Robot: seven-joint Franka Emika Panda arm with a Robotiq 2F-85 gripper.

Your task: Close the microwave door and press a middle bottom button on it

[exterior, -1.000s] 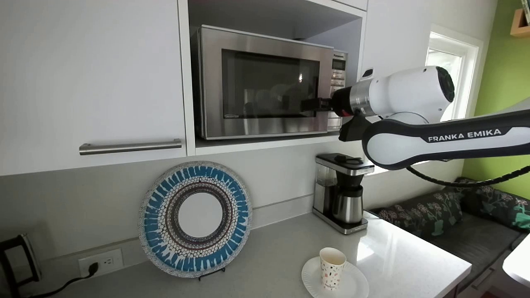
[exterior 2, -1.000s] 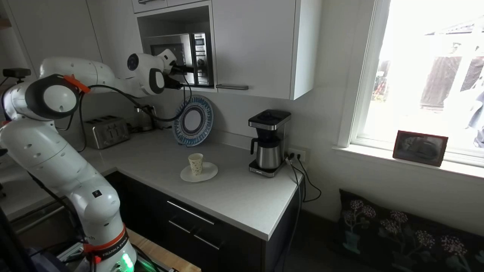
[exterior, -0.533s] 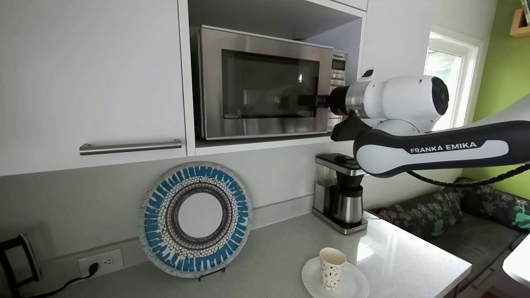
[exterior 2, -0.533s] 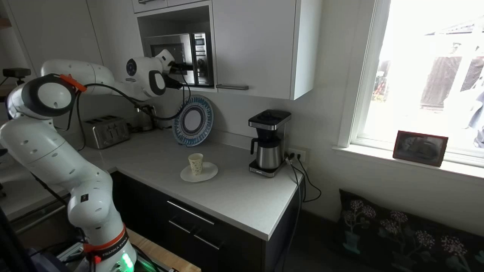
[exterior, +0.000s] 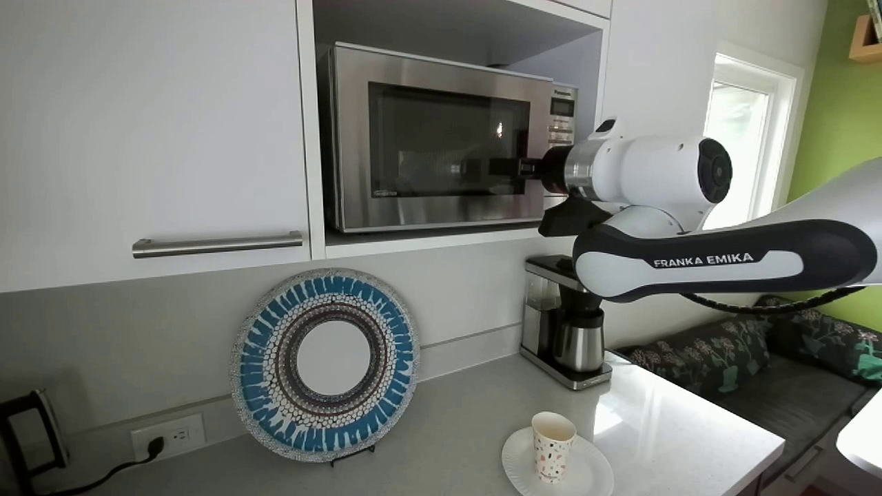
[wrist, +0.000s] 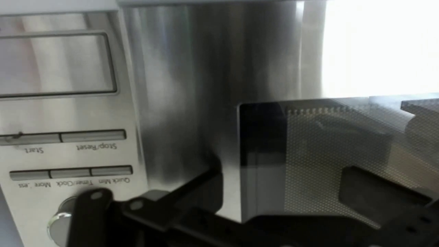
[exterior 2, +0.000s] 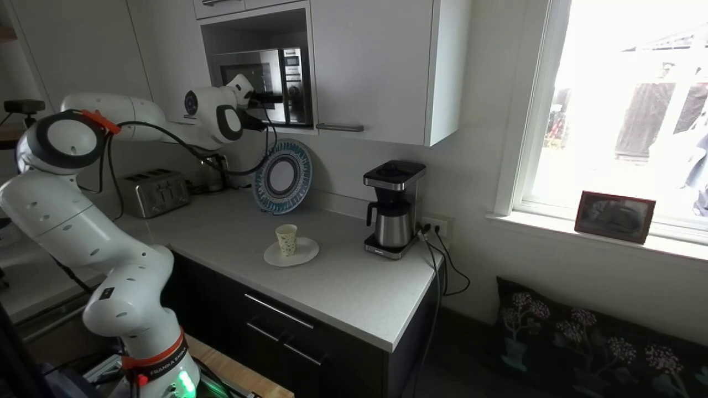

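Microwave (exterior 2: 271, 72) sits in the niche (exterior: 427, 27), its door (exterior: 441, 138) directly before the end effector (wrist: 281, 185), whose fingers (wrist: 202, 193) stand wide apart near the control strip (wrist: 68, 156), holding nothing; whether they touch the door cannot be told.

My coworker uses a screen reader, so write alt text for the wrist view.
A black two-fingered gripper with jaws apart stands before a silver-framed microwave door with a dark glass window. At left, a narrow silver control strip shows a rectangular display, bar-shaped buttons with upside-down labels, and a round silver knob partly hidden by the gripper.
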